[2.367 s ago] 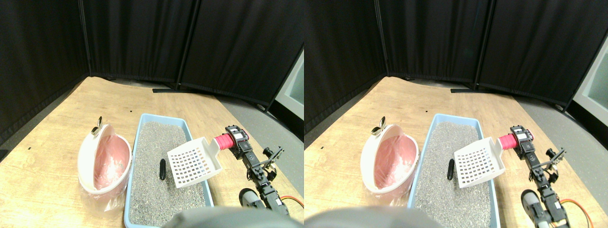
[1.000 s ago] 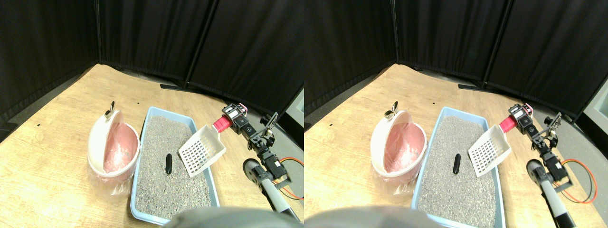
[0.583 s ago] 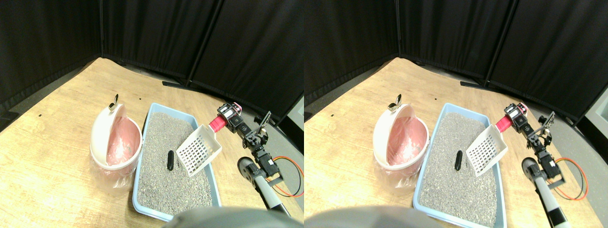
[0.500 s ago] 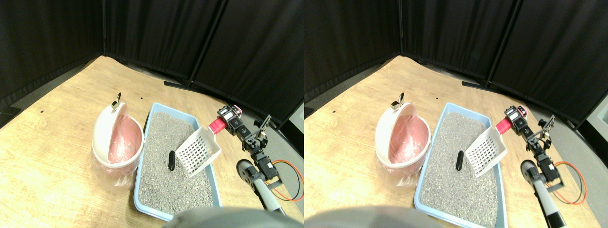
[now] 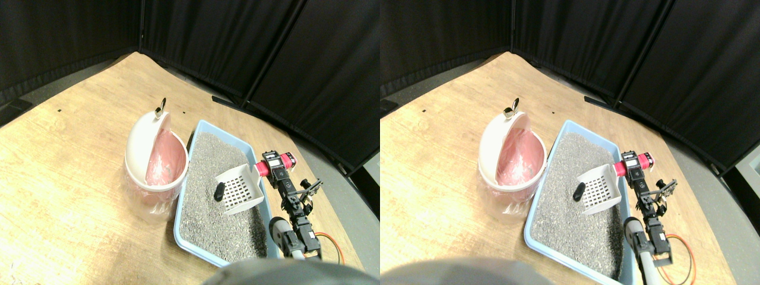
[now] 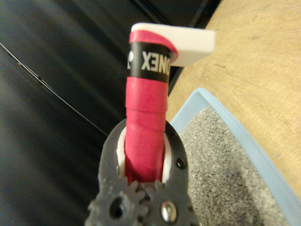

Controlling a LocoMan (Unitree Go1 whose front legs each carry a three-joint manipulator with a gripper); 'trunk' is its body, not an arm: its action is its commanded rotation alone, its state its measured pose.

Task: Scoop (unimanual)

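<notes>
A pale blue litter tray [image 5: 189, 144] sits on the wooden tabletop [image 5: 65, 154], filled almost to its rim with grey litter [image 5: 208, 163]. Just beside it on the left, touching or nearly so, stands a white bin [image 5: 139, 142] with its domed lid tipped up; a pink plastic liner [image 5: 161, 161] lines the inside, and whether anything lies in it I can't make out. A small metal clip [image 5: 160, 109] sticks up from the top of the lid.

On the litter near the middle of the tray lies a small dark lump [image 5: 219, 190]. The white slotted scoop [image 5: 240, 187] is down in the tray with its open mouth facing that lump, the front edge just beside it, touching or very nearly.

The right gripper [image 5: 274, 167] is clenched around the scoop's pink wrapped handle [image 5: 262, 169], out over the tray's right rim; the wrist view shows the handle [image 6: 146, 127] pinched between the two dark jaws. So the lump lies to the left of the gripper, with the scoop's basket between them. Black curtains [image 5: 249, 41] close off the back.
</notes>
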